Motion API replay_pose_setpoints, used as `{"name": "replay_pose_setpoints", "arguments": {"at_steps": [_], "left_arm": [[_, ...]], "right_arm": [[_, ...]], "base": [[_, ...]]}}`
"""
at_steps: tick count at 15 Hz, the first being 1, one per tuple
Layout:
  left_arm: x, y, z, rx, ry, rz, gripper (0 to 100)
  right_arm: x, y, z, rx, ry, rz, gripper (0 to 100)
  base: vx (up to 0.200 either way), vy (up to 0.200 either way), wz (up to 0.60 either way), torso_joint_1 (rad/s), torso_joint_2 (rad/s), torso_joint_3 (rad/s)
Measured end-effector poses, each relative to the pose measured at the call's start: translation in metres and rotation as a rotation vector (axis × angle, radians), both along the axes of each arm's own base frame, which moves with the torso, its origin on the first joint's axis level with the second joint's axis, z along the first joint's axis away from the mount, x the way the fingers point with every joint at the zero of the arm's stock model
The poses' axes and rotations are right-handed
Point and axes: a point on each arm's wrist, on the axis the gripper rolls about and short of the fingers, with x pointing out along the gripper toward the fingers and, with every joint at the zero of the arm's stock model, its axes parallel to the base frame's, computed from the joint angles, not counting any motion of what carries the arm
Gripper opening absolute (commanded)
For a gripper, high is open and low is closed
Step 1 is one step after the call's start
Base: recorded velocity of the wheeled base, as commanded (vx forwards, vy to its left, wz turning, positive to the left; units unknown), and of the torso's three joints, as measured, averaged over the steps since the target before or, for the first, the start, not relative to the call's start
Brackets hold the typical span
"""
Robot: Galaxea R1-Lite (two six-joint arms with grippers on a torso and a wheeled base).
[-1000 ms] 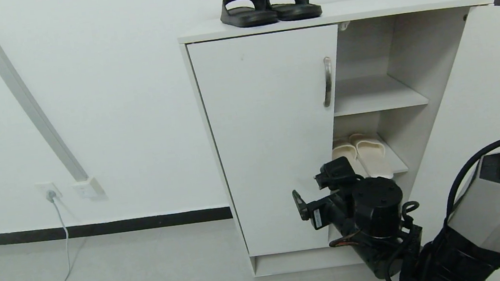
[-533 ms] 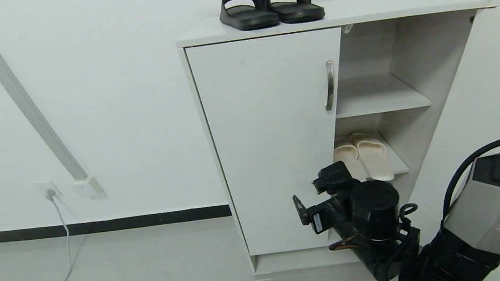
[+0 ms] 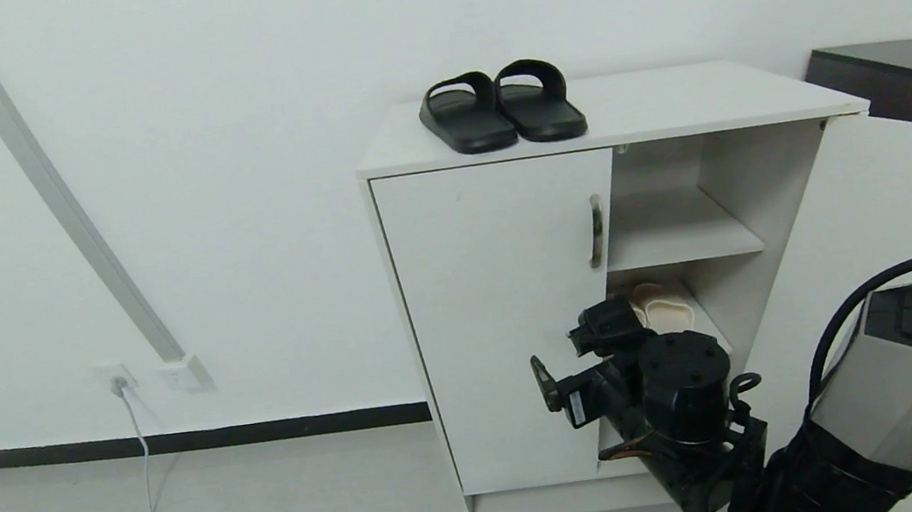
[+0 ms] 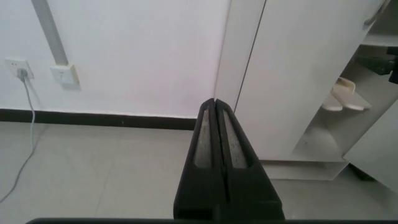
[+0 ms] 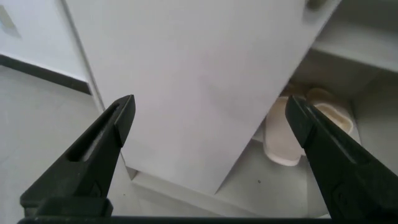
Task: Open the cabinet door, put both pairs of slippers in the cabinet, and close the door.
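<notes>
On top of the cabinet: the black slippers [image 3: 501, 109] sat side by side toward the left end of the cabinet [image 3: 706, 99] top, not yet stowed.
Lower shelf: the cream slippers [image 3: 664, 307] lay inside, reached through the open right door [image 3: 893, 202]; the left door [image 3: 507, 319] was closed.
Upper shelf: the upper shelf [image 3: 680, 237] was bare, so I judged it the natural spot for the black pair.
Right claw: the right claw [image 3: 573, 355] hung low in front of the left door's free edge, near the cream pair, with its fingers spread wide and nothing between them.
Left claw: the left claw [image 4: 215, 140] had its fingers pressed together and empty, held low and facing the cabinet's left side.
Step in hand: as I read it, one pair was done and the black pair came next.
Doing it well: I would raise the right claw clear of the handle [image 3: 596, 230], approach the black pair from the front, pinch the two touching inner sides together and keep them level — then bring them in through the open half.
Risk: a one-sided pinch could drop a slipper.
</notes>
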Motion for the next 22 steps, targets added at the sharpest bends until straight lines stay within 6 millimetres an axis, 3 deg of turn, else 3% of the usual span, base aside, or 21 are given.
{"name": "replay_pose_setpoints", "arguments": {"at_steps": [22], "left_arm": [[0.0000, 0.0000, 0.0002, 0.003, -0.001, -0.001, 0]], "right_arm": [[-0.0003, -0.0011, -0.0021, 0.010, -0.022, 0.007, 100]], "base": [[0.000, 0.000, 0.00, 0.212, -0.53, -0.320]]}}
